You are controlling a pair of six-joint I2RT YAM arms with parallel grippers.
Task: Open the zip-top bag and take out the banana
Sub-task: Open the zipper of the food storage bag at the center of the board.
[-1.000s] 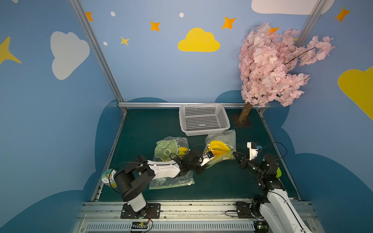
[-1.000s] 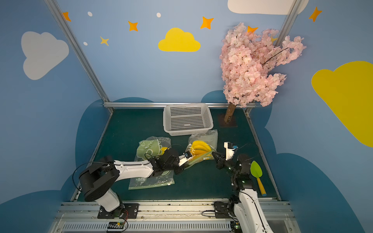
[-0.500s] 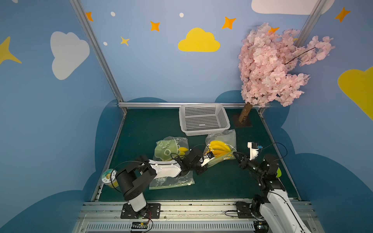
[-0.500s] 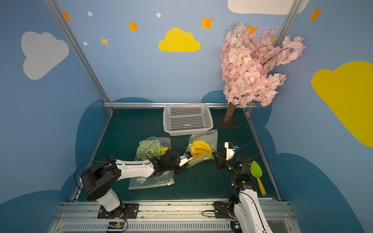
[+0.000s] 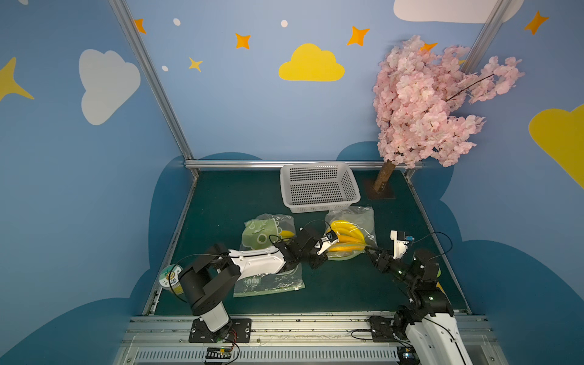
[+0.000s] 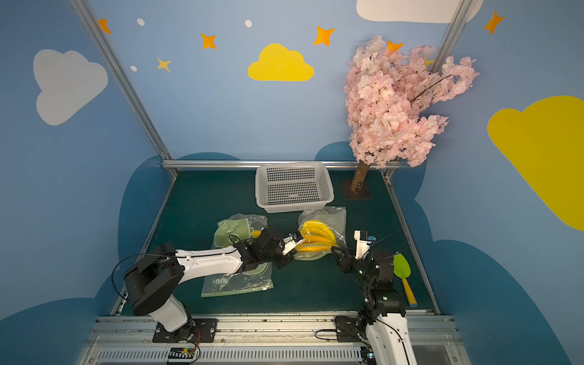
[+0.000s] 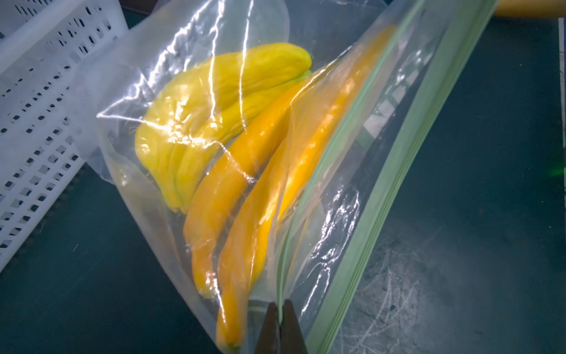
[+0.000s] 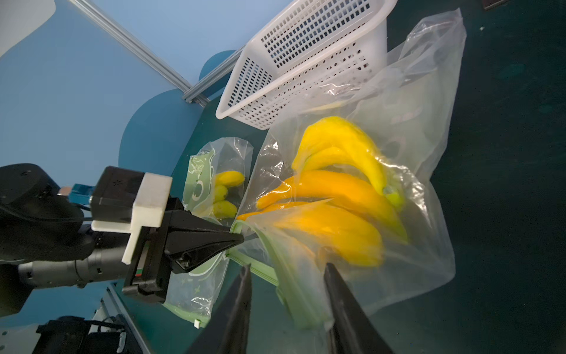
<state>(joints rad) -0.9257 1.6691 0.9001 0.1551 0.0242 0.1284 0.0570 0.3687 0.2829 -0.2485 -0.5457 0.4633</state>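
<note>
Two arms are on the zip-top bag (image 5: 358,218) now, and we're right in the opening step. The bag lies on the green table (image 5: 237,196), just in front of the white basket (image 5: 316,166), with the banana (image 5: 346,232) bunch inside it, yellow and orange through the clear film.

Left pincer (image 7: 279,311) is clamped tight, jaws pressed together on a thin green line of the zip strip (image 7: 398,171) at the bag's corner. Right pincer (image 8: 286,272) stands with its jaws apart, the green lip of the bag lying between them. It's blurred there, but nothing looks gripped.

My read: the mouth looks partly parted, one lip pinched up, the broader green band lying flat beside it. Next call is for the right pincer to close on that free lip and draw away from the left, so the seal peels the rest of the way. After that, one arm has to hold the mouth while the other reaches the fruit.

Writing? Not much. A flat bag (image 5: 268,282) under the left arm carries white letters, something like "UIN", and I can't be sure. The printed bag (image 5: 262,234) shows a cartoon outline. The round label (image 5: 170,276) at the table edge is too small to read.
</note>
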